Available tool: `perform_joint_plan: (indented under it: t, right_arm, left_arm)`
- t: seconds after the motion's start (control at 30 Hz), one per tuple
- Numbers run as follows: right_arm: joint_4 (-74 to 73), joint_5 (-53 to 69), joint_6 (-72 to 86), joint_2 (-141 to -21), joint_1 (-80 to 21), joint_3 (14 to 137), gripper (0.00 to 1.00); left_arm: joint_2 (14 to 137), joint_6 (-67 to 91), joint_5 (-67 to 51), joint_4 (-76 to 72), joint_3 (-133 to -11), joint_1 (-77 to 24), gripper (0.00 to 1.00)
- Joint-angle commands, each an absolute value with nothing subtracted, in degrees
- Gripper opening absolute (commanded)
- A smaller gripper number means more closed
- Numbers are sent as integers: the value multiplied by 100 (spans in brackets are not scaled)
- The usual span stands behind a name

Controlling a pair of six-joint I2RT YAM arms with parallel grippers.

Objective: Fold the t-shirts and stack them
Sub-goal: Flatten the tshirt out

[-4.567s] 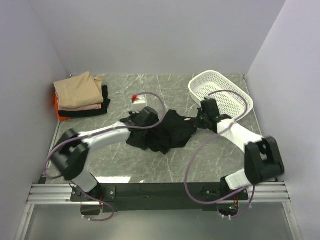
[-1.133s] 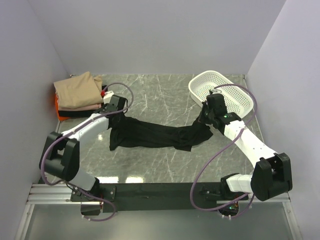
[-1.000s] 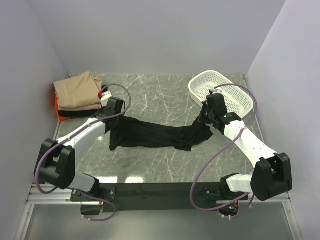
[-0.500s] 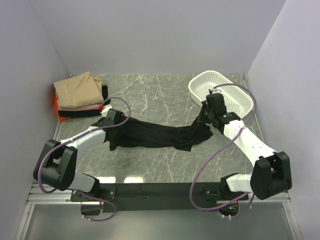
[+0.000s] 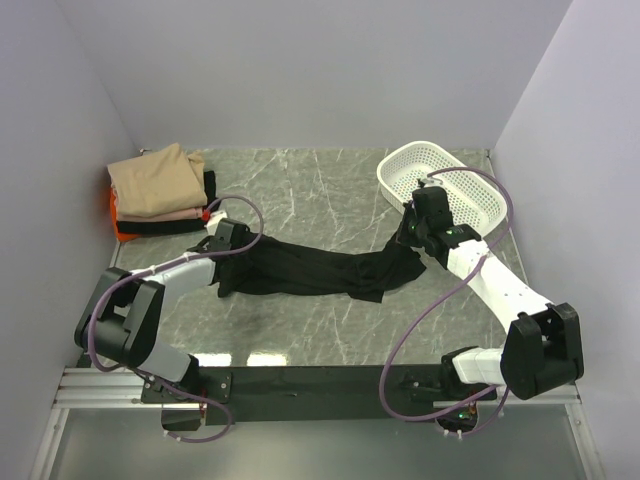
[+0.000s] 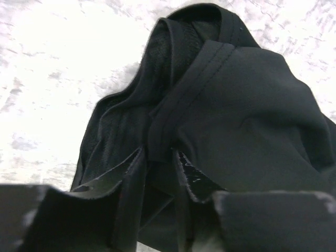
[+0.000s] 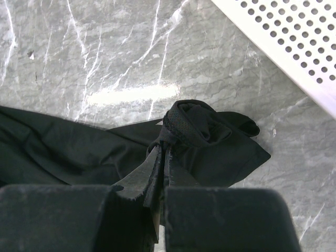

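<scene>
left fingers (image 6: 184, 170): standing part-way apart, low over the left end of the tee (image 5: 300, 268). A stitched edge of the black cloth is running down between them. Whether they are pressing it cannot be told.
right fingers (image 7: 155, 169): pressing together and pinching the tee's other end, which is bulging in a bunched knot just beyond their tips.
tee: lying stretched in a long rumpled band on the desk (image 5: 330, 200), reaching from the left fingers across to the right fingers. The part nearest the right fingers is rising off the desk up to them, while the rest is resting flat in loose folds.
stack (image 5: 160, 190): folded tees sitting beyond the left fingers and off to their left, near them but not touching. Tan is lying on top, pale pink and black under it, and orange is peeking out at the bottom.
basket (image 7: 294, 47): white and perforated, sitting just beyond the right fingers and to their right, apart from the tee.
desk: grey and marbled, carrying the tee, the stack and the basket.
</scene>
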State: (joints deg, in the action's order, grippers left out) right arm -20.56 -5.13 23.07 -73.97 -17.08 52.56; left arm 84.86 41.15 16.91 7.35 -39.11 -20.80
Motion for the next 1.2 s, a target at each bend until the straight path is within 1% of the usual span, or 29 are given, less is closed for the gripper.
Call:
perform_joint_plan:
  t: [0.0, 0.13, 0.23, 0.33, 0.4, 0.47, 0.5, 0.53, 0.57, 0.63, 0.67, 0.73, 0.87, 1.17]
  right_arm:
    - [-1925, -615, 2241, -7339, -1679, 5309, 0]
    - [-1977, -624, 2241, -7277, -1679, 5326, 0]
    - [-1986, -589, 2232, -7269, -1679, 5353, 0]
    - [-1978, -571, 2232, -7286, -1670, 5344, 0]
    - [-1986, -563, 2232, -7277, -1679, 5335, 0]
    - [-1995, -562, 2206, -7225, -1679, 5291, 0]
    - [-1995, -571, 2215, -7190, -1670, 5282, 0]
    - [-2047, -589, 2206, -7181, -1679, 5282, 0]
    - [-2057, -571, 2206, -7172, -1679, 5291, 0]
    - [-2048, -536, 2215, -7119, -1679, 5265, 0]
    - [-2022, -519, 2224, -7110, -1679, 5221, 0]
    - [-2021, -501, 2224, -7066, -1679, 5177, 0]
    - [-2039, -527, 2215, -7040, -1679, 5115, 0]
    - [-2030, -510, 2215, -7023, -1679, 5124, 0]
  left_arm:
    - [8219, 4096, 2065, 676, -3973, -2057, 30]
    - [7744, 4026, 2338, 896, -4017, -2057, 27]
    - [7594, 3911, 2294, 1028, -4131, -2057, 29]
    - [7681, 3823, 2276, 1081, -4201, -2057, 28]
    - [7743, 3823, 2233, 1116, -4210, -2057, 17]
    - [7638, 3823, 2145, 1029, -4097, -2057, 1]
    - [7516, 3823, 2118, 985, -4061, -2057, 2]
    - [7497, 3841, 2162, 1028, -4061, -2057, 6]
    - [7523, 3858, 2214, 1115, -4130, -2057, 14]
    - [7681, 3858, 2267, 1230, -4175, -2057, 22]
    - [7734, 3876, 2241, 1204, -4149, -2057, 27]
    - [7822, 3876, 2023, 1073, -4044, -2048, 33]
    - [7875, 3859, 1899, 976, -3982, -2039, 37]
    - [8375, 3858, 1705, 879, -4140, -1986, 38]
